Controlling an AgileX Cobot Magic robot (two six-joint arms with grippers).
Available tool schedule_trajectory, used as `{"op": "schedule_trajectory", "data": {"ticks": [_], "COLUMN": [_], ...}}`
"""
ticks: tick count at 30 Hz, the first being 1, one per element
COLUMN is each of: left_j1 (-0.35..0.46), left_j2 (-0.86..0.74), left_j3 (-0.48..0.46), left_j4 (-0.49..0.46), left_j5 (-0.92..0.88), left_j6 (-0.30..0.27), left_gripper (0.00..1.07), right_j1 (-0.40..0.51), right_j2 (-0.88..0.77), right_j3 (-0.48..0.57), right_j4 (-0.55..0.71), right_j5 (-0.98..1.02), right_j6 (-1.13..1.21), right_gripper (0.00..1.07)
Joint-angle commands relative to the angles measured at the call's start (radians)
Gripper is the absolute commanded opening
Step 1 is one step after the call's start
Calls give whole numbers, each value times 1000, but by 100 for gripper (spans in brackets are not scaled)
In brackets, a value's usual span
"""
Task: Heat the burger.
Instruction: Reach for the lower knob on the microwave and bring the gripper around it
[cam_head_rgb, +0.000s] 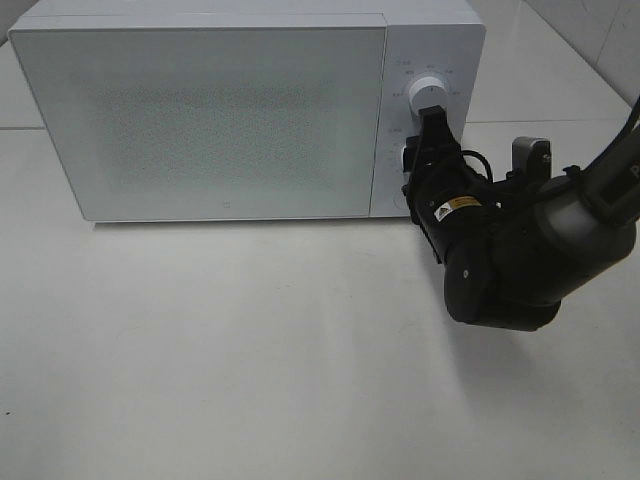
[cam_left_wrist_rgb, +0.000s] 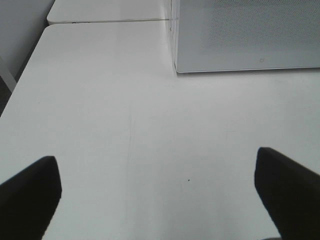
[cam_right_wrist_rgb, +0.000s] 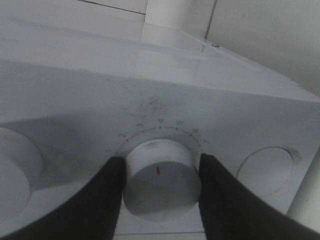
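The burger is out of view. The white microwave (cam_head_rgb: 200, 110) stands at the back of the table with its frosted door shut. On its control panel my right gripper (cam_head_rgb: 415, 158) is shut on the lower numbered dial (cam_right_wrist_rgb: 159, 182). In the right wrist view the black fingers (cam_right_wrist_rgb: 107, 200) press both sides of the dial, whose red mark faces the camera. The upper dial (cam_head_rgb: 432, 90) is free. My left gripper (cam_left_wrist_rgb: 157, 170) hangs open over bare table, to the front left of the microwave (cam_left_wrist_rgb: 245, 35); it holds nothing.
The white table (cam_head_rgb: 250, 350) stretches in front of the microwave. A second table (cam_left_wrist_rgb: 105, 10) adjoins it at the back left. The right arm's bulky black body (cam_head_rgb: 520, 260) lies low over the table right of the panel.
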Motion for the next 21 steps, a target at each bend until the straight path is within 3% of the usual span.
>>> {"op": "schedule_trajectory", "data": {"ticks": [1,21], "left_j1": [-8,-8], "left_j2": [-23,-23], "left_j3": [3,3], "left_j4": [3,3], "left_j5": [-15,-15], "left_j6": [-7,-7], "left_gripper": [100,100], "right_j1": [3,3], "right_j2": [-10,-10], "right_j3": [-13,-13], "right_j4": [-61,52], "right_j5": [-156,-156], "right_j6": [100,429], "right_gripper": [1,3]}}
